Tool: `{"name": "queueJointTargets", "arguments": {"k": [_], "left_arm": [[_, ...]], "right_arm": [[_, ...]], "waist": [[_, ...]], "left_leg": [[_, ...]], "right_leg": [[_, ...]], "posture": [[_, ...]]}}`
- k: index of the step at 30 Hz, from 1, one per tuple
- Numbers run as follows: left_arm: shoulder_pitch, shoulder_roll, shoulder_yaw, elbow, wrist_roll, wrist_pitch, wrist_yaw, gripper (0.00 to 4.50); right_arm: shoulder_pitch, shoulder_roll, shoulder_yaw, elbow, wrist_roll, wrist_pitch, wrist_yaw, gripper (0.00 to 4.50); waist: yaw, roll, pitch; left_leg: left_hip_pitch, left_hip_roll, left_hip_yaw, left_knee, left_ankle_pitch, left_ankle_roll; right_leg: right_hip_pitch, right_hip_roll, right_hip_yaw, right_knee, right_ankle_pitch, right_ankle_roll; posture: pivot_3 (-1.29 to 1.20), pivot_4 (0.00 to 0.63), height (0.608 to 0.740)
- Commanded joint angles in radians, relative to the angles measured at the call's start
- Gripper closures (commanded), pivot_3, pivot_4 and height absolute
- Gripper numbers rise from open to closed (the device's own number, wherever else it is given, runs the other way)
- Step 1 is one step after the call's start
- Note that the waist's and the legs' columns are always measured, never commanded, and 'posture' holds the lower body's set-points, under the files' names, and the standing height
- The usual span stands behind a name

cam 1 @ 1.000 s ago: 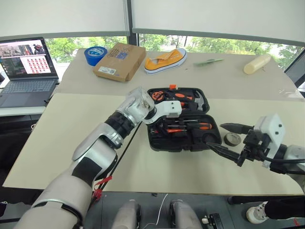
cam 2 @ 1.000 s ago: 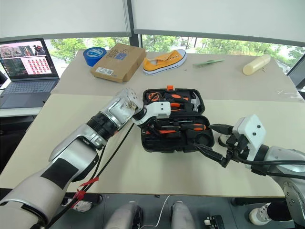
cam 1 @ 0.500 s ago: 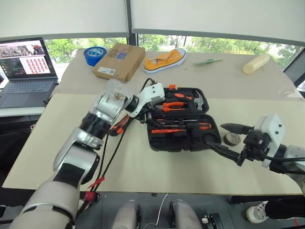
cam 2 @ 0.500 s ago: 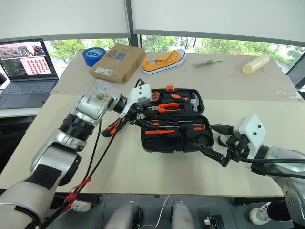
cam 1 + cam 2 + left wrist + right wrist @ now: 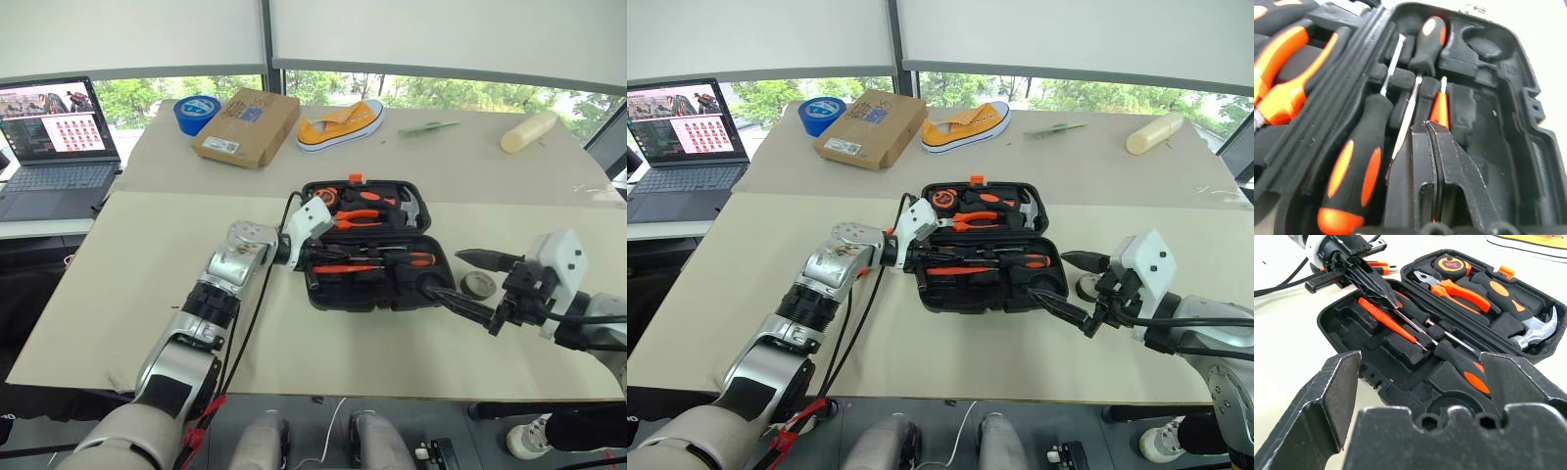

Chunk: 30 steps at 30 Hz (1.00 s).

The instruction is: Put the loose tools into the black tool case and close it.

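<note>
Left gripper [image 5: 1426, 128] fingers pinched empty over the tester screwdriver [image 5: 1385, 320]; right gripper [image 5: 470, 284] wide (tape roll [image 5: 477, 285] outside): lid may jam.

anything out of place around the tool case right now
Yes: the tape roll sits on the table beside the open case, near the right tool, while its round slot is bare. A utility knife lies outside the case by the left tool.

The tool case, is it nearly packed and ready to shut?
Partly. Two screwdrivers and the slim tester lie in the black tool case. The left pincer is shut, empty, above them. The tape roll waits on the table, and the lid is open.
</note>
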Motion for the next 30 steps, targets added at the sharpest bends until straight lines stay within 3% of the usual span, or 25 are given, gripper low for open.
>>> {"name": "queueJointTargets", "arguments": {"k": [1,14,23,30], "left_arm": [[0.012,0.009,-0.045,0.037,0.046,-0.085,0.005,4.43],[0.102,0.063,-0.119,0.050,0.137,-0.315,-0.009,4.43],[-0.044,0.047,0.040,0.060,-0.033,-0.219,-0.061,4.43],[-0.038,0.040,0.021,0.014,-0.054,-0.172,-0.116,4.43]], "right_arm": [[-0.004,-0.006,-0.004,-0.015,0.000,-0.016,0.002,0.00],[0.006,0.005,-0.001,-0.003,-0.005,-0.017,-0.010,0.00],[-0.010,0.005,0.019,0.019,-0.018,-0.030,-0.004,0.00],[-0.015,0.004,0.026,0.027,-0.024,-0.038,0.002,0.00]], "waist": [[-0.001,0.000,0.000],[-0.004,0.000,-0.002],[-0.004,0.000,-0.002],[-0.004,0.000,-0.002]], "left_leg": [[0.000,0.000,0.000,0.000,0.000,0.000],[0.002,0.001,0.000,-0.001,0.000,0.000],[0.002,0.000,0.000,-0.001,0.000,0.000],[0.001,0.000,0.000,-0.001,0.000,0.000]], "right_leg": [[0.000,0.000,0.000,0.000,0.000,0.000],[0.002,0.000,0.000,-0.001,0.000,0.000],[0.001,0.000,0.000,-0.001,0.000,0.000],[0.001,0.000,0.000,-0.001,0.000,0.000]], "posture": [[0.00,0.150,0.735],[0.00,0.150,0.735],[0.00,0.150,0.735],[0.00,0.150,0.735]]}}
